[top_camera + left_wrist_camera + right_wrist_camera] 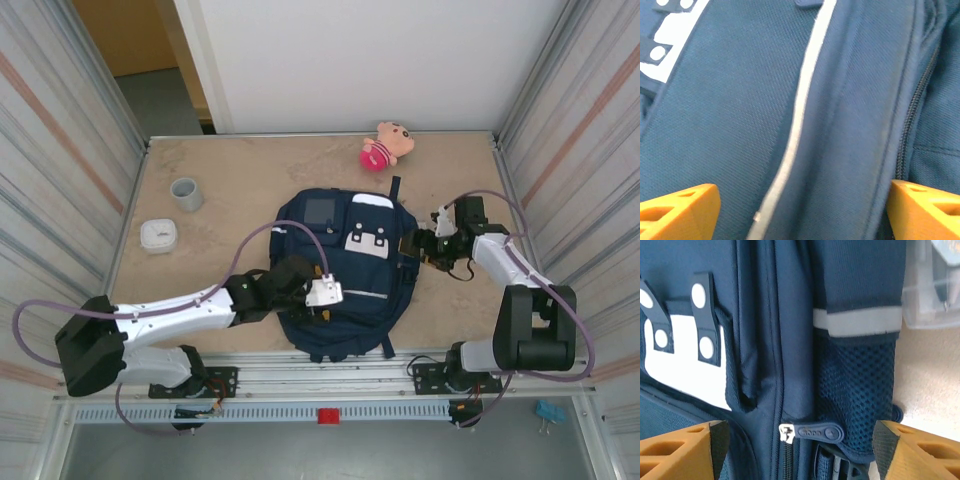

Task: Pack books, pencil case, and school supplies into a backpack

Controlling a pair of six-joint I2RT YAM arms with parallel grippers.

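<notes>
The dark navy backpack (350, 265) lies flat mid-table, white patches and grey square patch facing up. My left gripper (322, 300) hovers over its lower front; in the left wrist view it (802, 215) is open above navy fabric, with a pale stripe (800, 115) between the orange fingers (680, 207). My right gripper (418, 248) is at the backpack's right side, open (800, 450), with a zipper pull (820, 431) lying between its fingers beside the mesh side pocket (860, 385). A clear plastic item (930, 290) lies just past the pack. Booklet, pencil case and calculator are hidden.
A pink plush toy (386, 145) sits at the back edge. On the left stand a grey cup (186, 194) and a small white round item (158, 236). Ribbed walls close in the table left and right.
</notes>
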